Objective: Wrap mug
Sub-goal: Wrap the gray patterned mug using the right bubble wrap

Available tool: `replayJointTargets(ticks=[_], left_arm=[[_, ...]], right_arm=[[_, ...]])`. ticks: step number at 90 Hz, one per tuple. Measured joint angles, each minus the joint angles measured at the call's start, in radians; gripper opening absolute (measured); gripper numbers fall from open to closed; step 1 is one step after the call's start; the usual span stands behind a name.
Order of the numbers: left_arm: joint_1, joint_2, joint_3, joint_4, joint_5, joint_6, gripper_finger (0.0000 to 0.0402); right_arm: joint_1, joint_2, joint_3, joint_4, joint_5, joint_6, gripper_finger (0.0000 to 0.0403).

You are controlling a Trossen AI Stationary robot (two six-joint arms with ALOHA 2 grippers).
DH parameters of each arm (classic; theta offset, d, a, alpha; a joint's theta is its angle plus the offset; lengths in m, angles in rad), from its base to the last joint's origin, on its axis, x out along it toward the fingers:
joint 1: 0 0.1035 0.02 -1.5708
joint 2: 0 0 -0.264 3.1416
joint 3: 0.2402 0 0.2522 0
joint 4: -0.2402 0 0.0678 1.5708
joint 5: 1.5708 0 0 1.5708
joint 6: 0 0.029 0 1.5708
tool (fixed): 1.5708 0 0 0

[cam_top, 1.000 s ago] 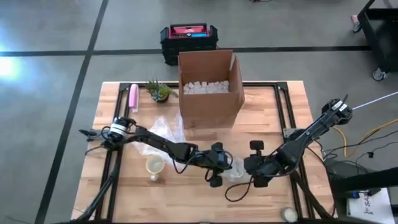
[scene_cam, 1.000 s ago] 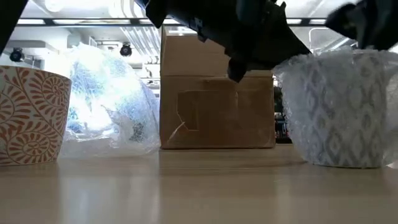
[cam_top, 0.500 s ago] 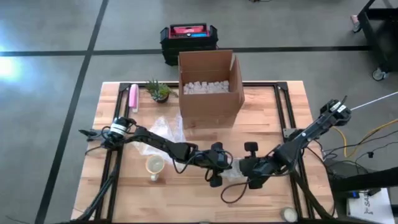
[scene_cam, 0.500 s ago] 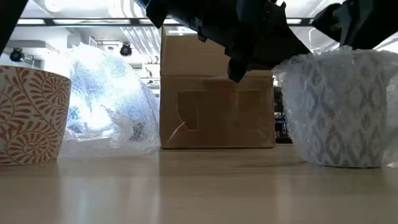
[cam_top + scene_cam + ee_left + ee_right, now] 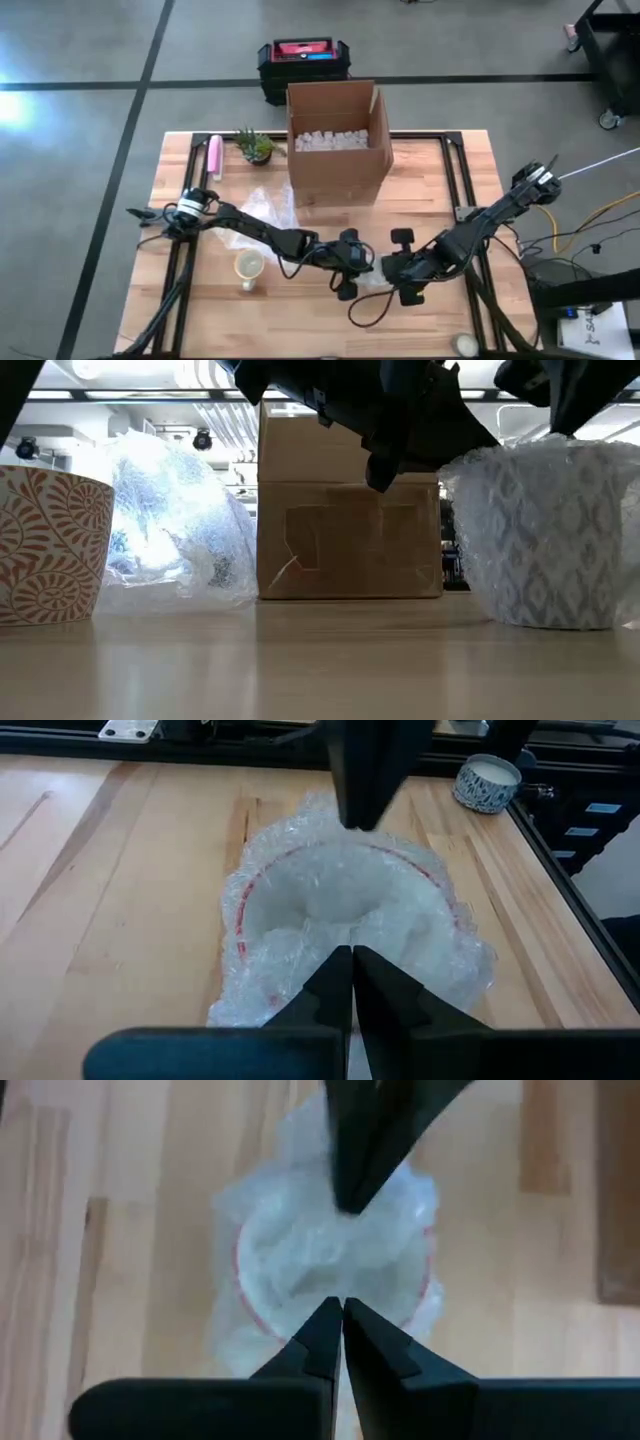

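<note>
Overhead, grippers (image 5: 362, 268) meet, wrapped mug (image 5: 545, 535), no labels

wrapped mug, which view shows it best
The low view: the wrapped mug stands side-on, bubble wrap covering its patterned wall. The left wrist view looks down into its wrapped mouth, the right wrist view likewise, and the high view mostly hides it between the grippers.

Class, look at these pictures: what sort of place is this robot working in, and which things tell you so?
Probably a robotics lab or workshop set up for packing: a bare concrete floor with taped lines, a wooden worktable on a black metal frame, and an open cardboard box of packing fill.
</note>
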Motion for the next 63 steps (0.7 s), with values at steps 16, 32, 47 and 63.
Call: replayJointTargets(ticks=[16, 32, 47, 63], left_arm=[[0.0, 0.0, 0.0, 0.0, 0.0, 0.0, 0.0], [0.0, 0.0, 0.001, 0.002, 0.0, 0.0, 0.0], [0.0, -0.001, 0.001, 0.003, 0.0, 0.0, 0.0], [0.0, -0.001, 0.003, 0.006, 0.001, 0.0, 0.0]], right_arm=[[-0.024, 0.109, 0.084, -0.165, -0.013, -0.022, 0.0], [-0.051, 0.194, 0.126, -0.192, -0.013, -0.076, 0.0], [-0.06, 0.261, 0.133, -0.187, -0.029, -0.116, 0.0], [-0.062, 0.326, 0.132, -0.164, -0.027, -0.158, 0.0]])
